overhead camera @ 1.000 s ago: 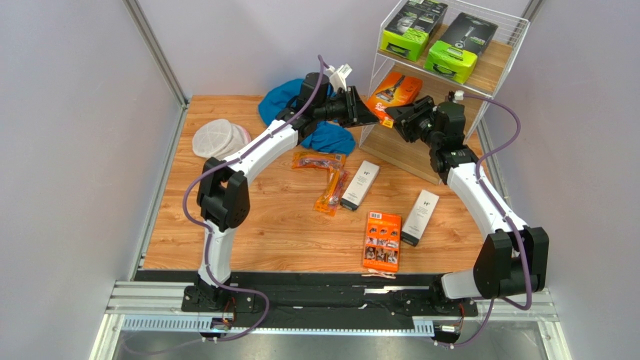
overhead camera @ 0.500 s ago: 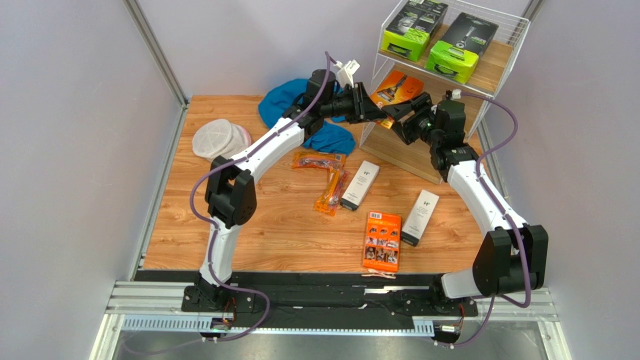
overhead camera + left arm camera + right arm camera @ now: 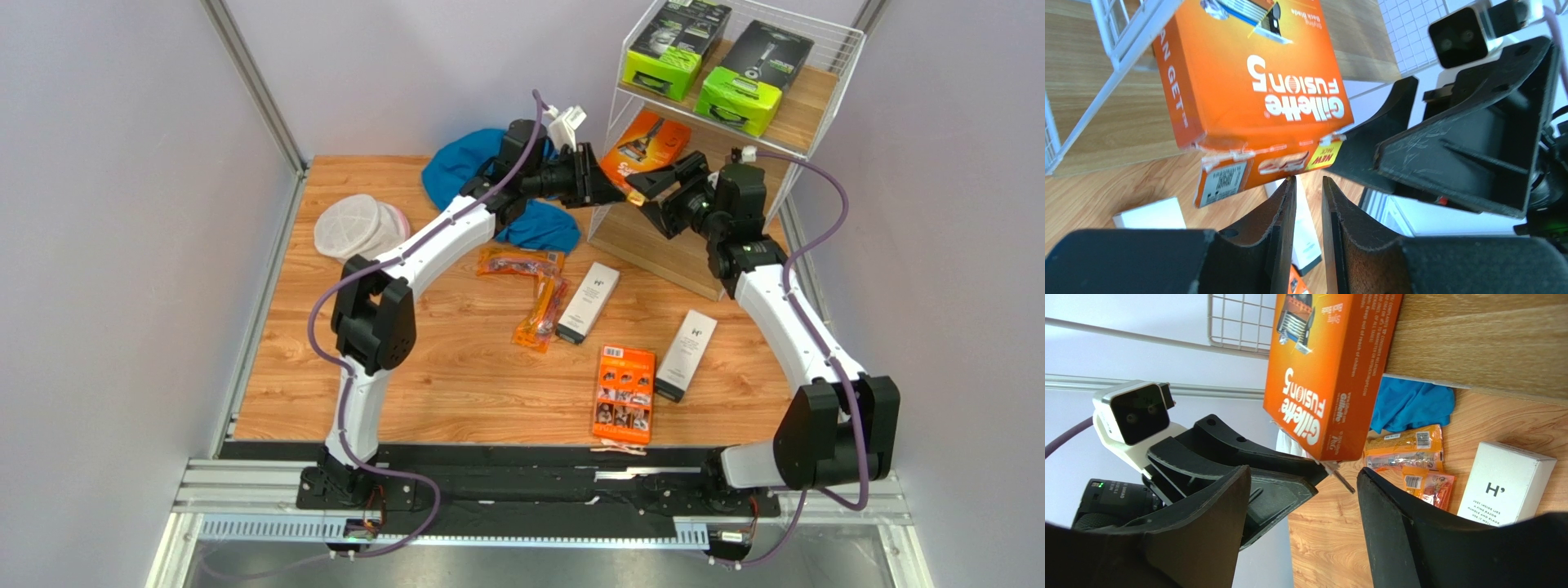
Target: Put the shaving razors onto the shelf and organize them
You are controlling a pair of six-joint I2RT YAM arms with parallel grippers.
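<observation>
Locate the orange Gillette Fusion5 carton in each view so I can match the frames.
Top external: Gillette Fusion5 carton sits upper centre-right, tilted at the shelf.
Left wrist: carton fills the upper centre, print upside down.
Right wrist: carton at top centre, print running sideways.
Shared landmark: the shelf, with its white wire by the carton's far end, at upper left in the left wrist view and along the top in the right wrist view.

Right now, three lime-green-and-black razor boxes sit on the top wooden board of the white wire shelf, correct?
No, two lime-green-and-black razor boxes sit on the top wooden board of the white wire shelf; the top external view shows it.
</observation>
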